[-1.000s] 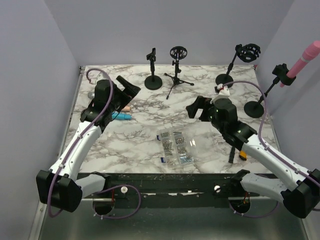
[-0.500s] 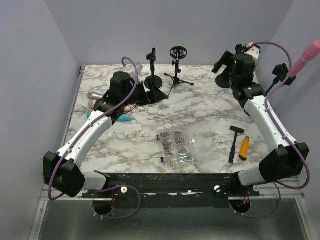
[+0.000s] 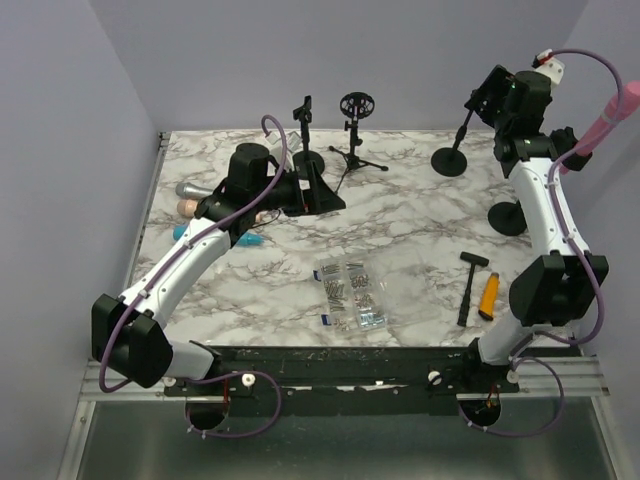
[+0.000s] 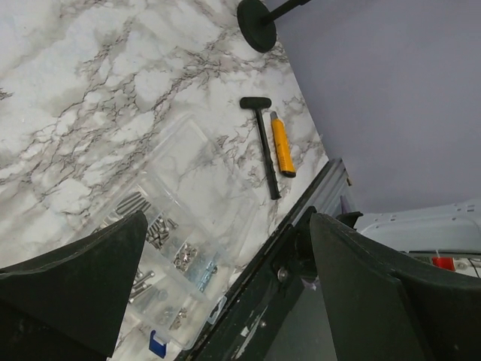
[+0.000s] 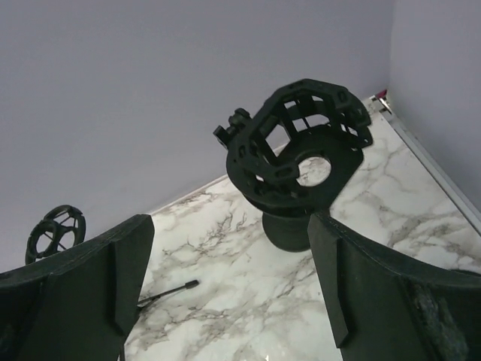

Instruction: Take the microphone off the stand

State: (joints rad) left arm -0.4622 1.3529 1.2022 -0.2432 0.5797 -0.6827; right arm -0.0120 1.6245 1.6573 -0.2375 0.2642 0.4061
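Stock on the marbled desk point(image 3: 420, 215), which we list from the near edge outward.

- Clear screw box point(image 4: 180, 248): ahead of and below the left fingers point(image 4: 83, 286), which stand wide apart with nothing between them.
- Black hammer point(image 4: 263, 147) and orange-handled tool point(image 4: 283, 147): side by side, beyond the box as those fingers look.
- Loose microphones point(image 3: 186, 207): lying flat on the desk behind the left fingers. We judge them no part of this step.
- Right fingers point(image 5: 90, 278): raised high, spread apart and empty.
- Black shock mount point(image 5: 301, 143): straight ahead of the right fingers, framed between them but clear of both. It is empty.
- Pink microphone point(image 3: 612, 112): off to the right of the right fingers, tilted upward in the clip of its stand point(image 3: 507, 219). The right wrist view does not show it.

Handling note: we judge the approach unfinished, since the right fingers face the wrong mount. We would swing them rightward and close across the pink barrel above the clip. We would then draw along the barrel's own line, so the light stand neither tips nor drags.
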